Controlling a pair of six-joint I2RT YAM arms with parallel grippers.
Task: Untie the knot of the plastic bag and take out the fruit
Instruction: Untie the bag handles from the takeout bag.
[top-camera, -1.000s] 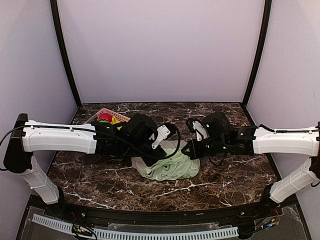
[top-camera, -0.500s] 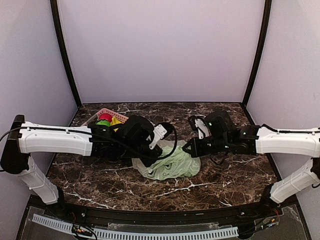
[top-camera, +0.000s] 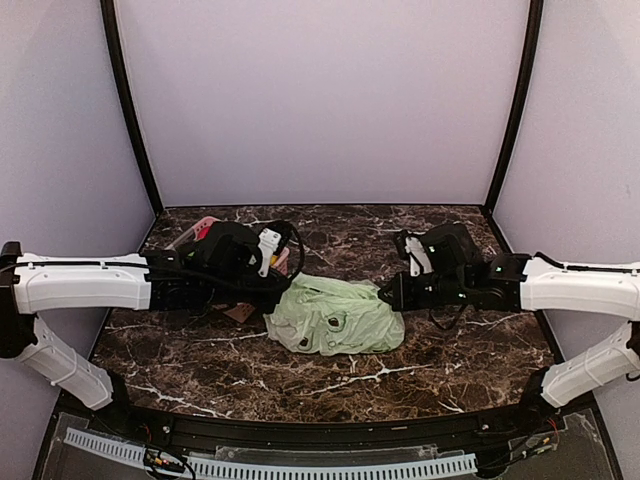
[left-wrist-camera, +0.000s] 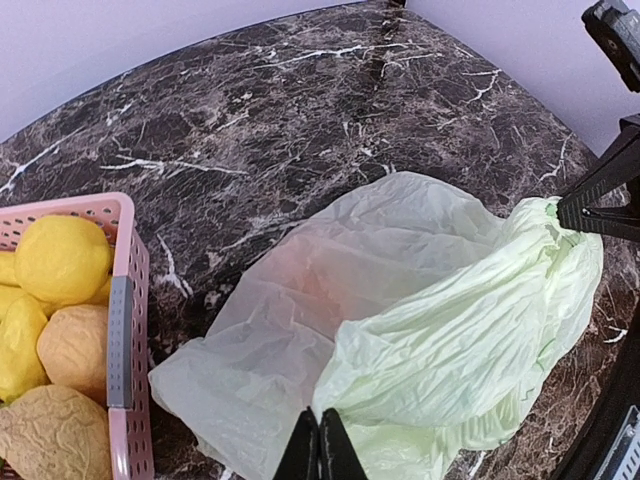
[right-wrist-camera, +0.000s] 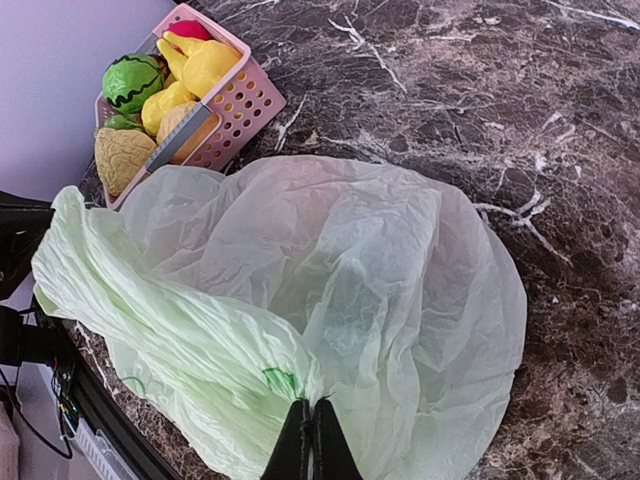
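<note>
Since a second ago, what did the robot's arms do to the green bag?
The left end effector closed on the left edge of the plastic bag and pulled leftward, stretching the bag wider. The right end effector stayed shut on its right end; the basket did not move.

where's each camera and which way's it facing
top external: high behind the bases, facing down onto dark marble table; both arms show.
left wrist: left arm, facing right over pale green plastic bag; left end effector shows.
right wrist: right arm, facing left toward pink perforated plastic basket; right end effector shows.
shared by wrist views: bag, basket.
</note>
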